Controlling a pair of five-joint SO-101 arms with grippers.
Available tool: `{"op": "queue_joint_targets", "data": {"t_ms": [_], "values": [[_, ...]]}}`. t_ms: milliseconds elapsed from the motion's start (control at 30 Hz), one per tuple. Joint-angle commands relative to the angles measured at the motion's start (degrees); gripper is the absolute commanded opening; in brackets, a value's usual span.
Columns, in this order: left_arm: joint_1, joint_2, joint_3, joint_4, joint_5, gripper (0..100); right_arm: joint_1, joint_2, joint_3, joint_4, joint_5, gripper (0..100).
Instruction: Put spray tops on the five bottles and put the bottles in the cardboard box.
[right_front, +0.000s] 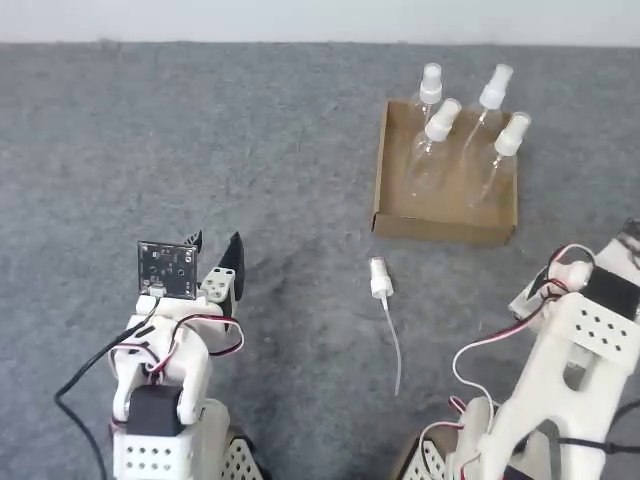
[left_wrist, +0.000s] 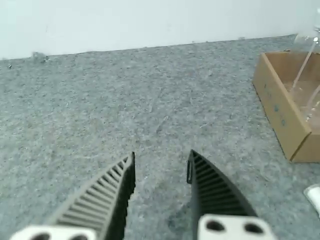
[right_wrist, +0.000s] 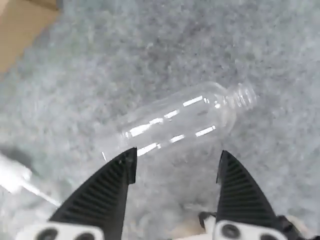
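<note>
Several clear bottles with white spray tops (right_front: 440, 135) stand in the cardboard box (right_front: 445, 222) at the back right. One clear bottle without a top (right_wrist: 180, 120) lies on its side on the grey carpet, just beyond my open right gripper (right_wrist: 177, 155), whose fingers are apart from it. A loose white spray top (right_front: 380, 280) with its long tube lies on the carpet in front of the box, between the two arms. My left gripper (right_front: 215, 242) stands open and holds nothing over bare carpet at the front left, with the box (left_wrist: 285, 110) off to its side.
Grey carpet (right_front: 200, 130) covers the whole table up to a white wall at the back. The right arm (right_front: 570, 330) rises at the front right corner and hides the carpet under it. A corner of the box (right_wrist: 20, 25) lies near the right gripper.
</note>
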Motion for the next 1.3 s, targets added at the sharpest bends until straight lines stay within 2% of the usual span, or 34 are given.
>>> {"op": "queue_joint_targets", "data": {"t_ms": [0, 200, 600, 800, 900, 1000, 1133, 1267], "values": [[0.1, -0.8, -1.7, -1.7, 0.1, 15, 0.8, -1.7, 3.9, -6.7, -3.0, 19.9], [0.1, -0.8, -1.7, -1.7, 0.1, 15, 0.8, -1.7, 10.9, -15.9, -7.0, 19.9], [0.1, -0.8, -1.7, -1.7, 0.1, 15, 0.8, -2.2, 21.7, -29.0, -5.9, 19.7], [0.1, -0.6, -1.7, -1.6, 0.1, 15, 3.1, -2.4, 20.6, -29.8, 13.1, 17.6], [0.1, -0.4, -1.9, -1.5, 0.1, 15, 8.1, -2.4, 20.0, -32.3, 26.8, 9.1], [0.5, -0.4, -2.0, -1.4, 0.1, 15, 9.4, -2.2, 20.0, -36.8, 40.1, 0.2], [4.8, -0.3, -3.3, 1.3, -0.3, 15, 9.5, -1.8, 19.8, -37.1, 48.4, 0.4], [5.8, -0.3, -5.8, 3.6, -0.4, 15, 10.7, -1.7, 18.9, -34.6, 58.7, 0.5]]}}
